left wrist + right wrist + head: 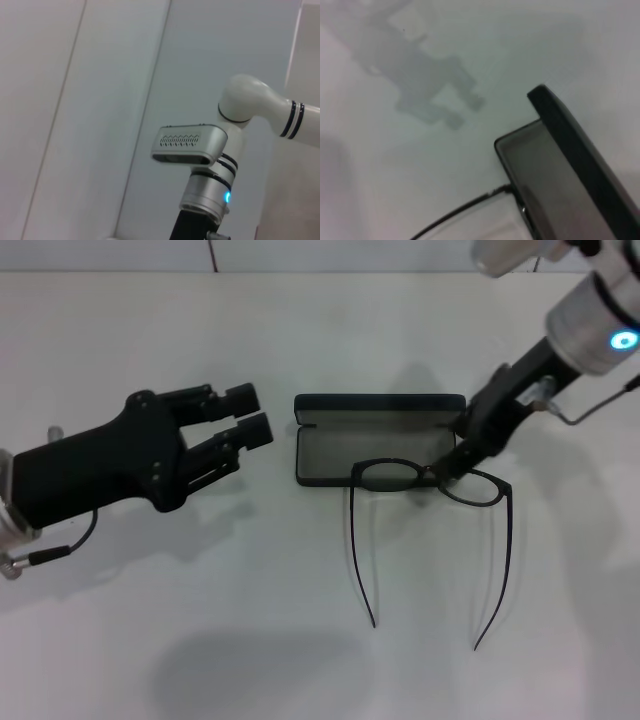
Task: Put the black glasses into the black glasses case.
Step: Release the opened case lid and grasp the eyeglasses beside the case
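The black glasses case (330, 455) lies open in the middle of the table, grey lining up and lid (380, 403) standing at the back. The black glasses (475, 487) have their temple arms spread toward the table's front; one lens (390, 476) overlaps the case's front right edge. My right gripper (443, 470) is open above the glasses at the bridge. My left gripper (252, 412) hovers open and empty just left of the case. The right wrist view shows the case's corner (555, 200) and a thin black piece of the glasses frame (465, 207).
A white table (200, 640) surrounds the case. The left wrist view shows only my right arm (200, 145) against a pale wall. A thin cable (590, 405) hangs off the right wrist.
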